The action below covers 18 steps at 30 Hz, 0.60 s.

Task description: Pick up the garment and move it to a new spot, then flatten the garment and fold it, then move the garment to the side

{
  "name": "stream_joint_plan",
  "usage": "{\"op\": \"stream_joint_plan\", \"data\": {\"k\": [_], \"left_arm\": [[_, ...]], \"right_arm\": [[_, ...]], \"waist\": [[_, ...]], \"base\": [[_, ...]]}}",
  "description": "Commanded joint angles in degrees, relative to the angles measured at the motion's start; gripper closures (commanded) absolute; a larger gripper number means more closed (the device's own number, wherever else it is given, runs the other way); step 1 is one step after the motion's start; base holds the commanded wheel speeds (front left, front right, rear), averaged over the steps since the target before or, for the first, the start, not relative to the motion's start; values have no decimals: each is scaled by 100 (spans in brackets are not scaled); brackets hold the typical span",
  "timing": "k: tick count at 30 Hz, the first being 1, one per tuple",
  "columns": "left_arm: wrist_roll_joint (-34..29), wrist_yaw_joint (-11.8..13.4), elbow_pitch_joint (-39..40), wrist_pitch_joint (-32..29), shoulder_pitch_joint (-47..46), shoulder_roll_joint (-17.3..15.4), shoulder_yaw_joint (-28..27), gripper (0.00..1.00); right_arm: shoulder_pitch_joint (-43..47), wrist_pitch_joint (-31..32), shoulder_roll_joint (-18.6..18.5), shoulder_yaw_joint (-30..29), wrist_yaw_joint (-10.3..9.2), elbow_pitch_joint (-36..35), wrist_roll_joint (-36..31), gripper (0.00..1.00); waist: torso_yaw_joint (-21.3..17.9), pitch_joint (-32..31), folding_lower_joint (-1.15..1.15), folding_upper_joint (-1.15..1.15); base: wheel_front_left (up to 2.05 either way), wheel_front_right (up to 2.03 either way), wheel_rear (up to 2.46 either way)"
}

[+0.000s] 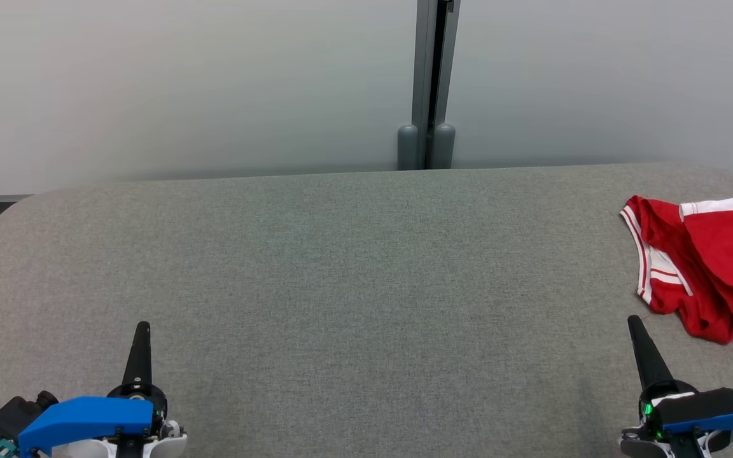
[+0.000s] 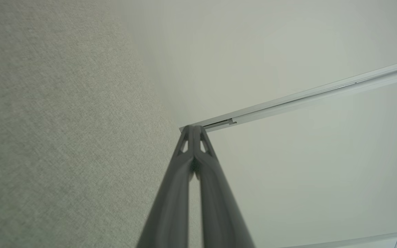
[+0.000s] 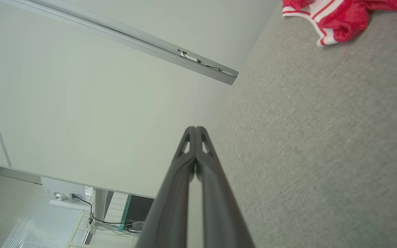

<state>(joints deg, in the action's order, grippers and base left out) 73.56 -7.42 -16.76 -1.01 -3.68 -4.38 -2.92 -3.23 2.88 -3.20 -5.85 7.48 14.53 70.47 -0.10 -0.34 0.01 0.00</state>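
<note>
Left gripper (image 1: 142,327) and right gripper (image 1: 632,320) hover over the table's (image 1: 366,286) near edge, fingers pressed together, empty, pointing toward its far edge.

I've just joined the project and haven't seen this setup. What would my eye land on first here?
The red garment with white trim, lying crumpled at the right edge of the grey table, stands out most. Next come the left gripper and right gripper at the lower corners of the head view, both shut and holding nothing, the right one close to the garment.
</note>
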Motion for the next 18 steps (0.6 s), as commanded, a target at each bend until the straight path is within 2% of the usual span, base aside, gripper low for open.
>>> {"op": "stream_joint_plan", "data": {"k": [1,18], "left_arm": [[104,-7,62,-35,-141,-4,-41,100],[829,-9,156,-252,-201,58,-175,100]], "right_arm": [[-122,28,7,-17,1,-50,128,100],[-203,166,21,-43,2,-55,973,100]], "waist": [[0,1,-1,0],[4,19,-1,0]], "base": [[0,0,0],[0,0,0]]}}
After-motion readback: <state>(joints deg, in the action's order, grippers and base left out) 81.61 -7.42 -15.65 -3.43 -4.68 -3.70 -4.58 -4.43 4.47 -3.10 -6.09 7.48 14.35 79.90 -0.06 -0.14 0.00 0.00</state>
